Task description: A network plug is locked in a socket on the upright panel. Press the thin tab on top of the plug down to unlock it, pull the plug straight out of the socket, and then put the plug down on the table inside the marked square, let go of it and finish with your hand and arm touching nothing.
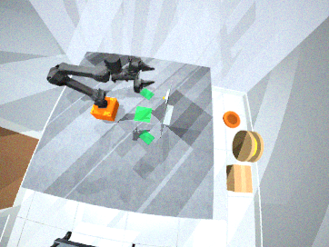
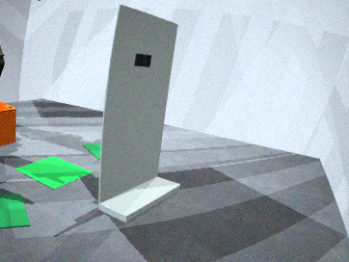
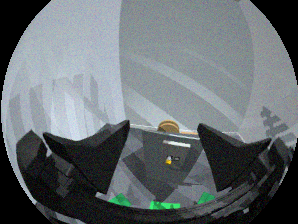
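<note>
The upright panel (image 1: 168, 94) (image 2: 137, 106) (image 3: 151, 160) stands on its base. The plug (image 1: 164, 97) (image 3: 168, 161) shows as a small yellow and pale spot at the panel's face on the arm's side; its tab is too small to make out. In the exterior view the panel hides the plug, and a dark opening (image 2: 143, 60) shows near the panel's top. My gripper (image 1: 152, 75) (image 3: 165, 125) is wide open and empty, back from the panel and roughly in line with the plug. A larger green square (image 1: 143, 113) (image 2: 54, 171) (image 3: 165, 205) lies flat on the table in front of the panel.
Two smaller green patches (image 1: 146, 93) (image 1: 146, 138) lie on either side of the larger one. An orange block (image 1: 104, 109) (image 2: 7, 126) is at the arm's base. Beyond the table are an orange ring (image 1: 232, 119), a round wooden object (image 1: 243, 146) and a wooden box (image 1: 238, 178).
</note>
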`<state>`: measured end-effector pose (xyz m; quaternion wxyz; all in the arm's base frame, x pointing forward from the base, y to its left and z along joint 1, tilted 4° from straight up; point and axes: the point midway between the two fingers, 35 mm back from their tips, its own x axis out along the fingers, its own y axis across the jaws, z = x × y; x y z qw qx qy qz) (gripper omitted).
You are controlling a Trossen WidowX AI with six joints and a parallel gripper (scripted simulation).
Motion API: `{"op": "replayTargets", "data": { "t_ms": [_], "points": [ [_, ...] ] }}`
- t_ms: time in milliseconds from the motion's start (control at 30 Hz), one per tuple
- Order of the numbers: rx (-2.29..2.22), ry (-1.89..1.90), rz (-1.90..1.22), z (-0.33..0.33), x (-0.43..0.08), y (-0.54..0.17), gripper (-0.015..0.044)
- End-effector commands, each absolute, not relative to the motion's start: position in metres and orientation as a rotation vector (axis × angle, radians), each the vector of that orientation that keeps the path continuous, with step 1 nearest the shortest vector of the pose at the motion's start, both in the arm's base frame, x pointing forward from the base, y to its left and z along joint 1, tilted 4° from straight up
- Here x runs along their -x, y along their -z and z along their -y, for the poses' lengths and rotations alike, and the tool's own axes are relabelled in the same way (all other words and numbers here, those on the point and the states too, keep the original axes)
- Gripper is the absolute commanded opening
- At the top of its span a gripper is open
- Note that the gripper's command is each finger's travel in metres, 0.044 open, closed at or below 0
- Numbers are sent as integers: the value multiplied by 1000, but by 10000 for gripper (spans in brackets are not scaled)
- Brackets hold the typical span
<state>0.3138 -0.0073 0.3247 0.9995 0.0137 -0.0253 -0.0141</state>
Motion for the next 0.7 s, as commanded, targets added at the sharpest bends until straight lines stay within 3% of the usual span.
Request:
{"op": "replayTargets", "data": {
  "t_ms": [0,267,667],
  "points": [
    [-33,28,51,7,-314,-324,374],
    [-287,23,63,11,-336,-295,164],
    [-702,9,80,16,-354,-245,156]
  ]
}}
